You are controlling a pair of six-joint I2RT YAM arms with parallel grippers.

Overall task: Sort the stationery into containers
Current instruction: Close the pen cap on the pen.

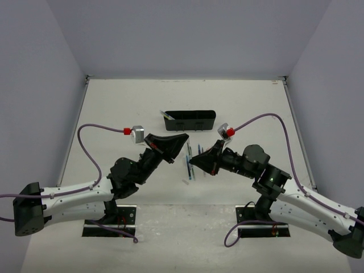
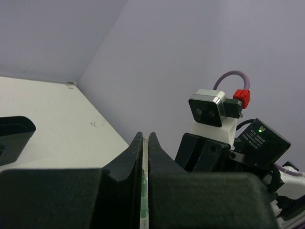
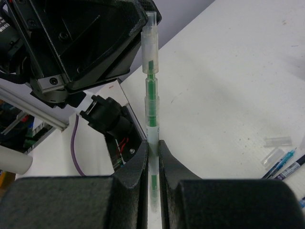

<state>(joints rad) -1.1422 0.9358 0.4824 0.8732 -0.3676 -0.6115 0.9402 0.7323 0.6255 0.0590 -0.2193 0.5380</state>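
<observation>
A clear pen with a green refill is held above the table between both arms. My right gripper is shut on its lower barrel. My left gripper is shut on the same pen, of which only a thin clear-and-green strip shows between its fingers. From above, the left gripper and right gripper are a little apart at the tips. Several other pens lie on the table just below them. The black tray stands behind, with one pen poking out of its left end. No eraser is in view.
Two clear pen caps and blue pens lie on the white table to the right of my right gripper. The right arm's camera and wrist stand close in front of my left gripper. Grey walls enclose the table on three sides.
</observation>
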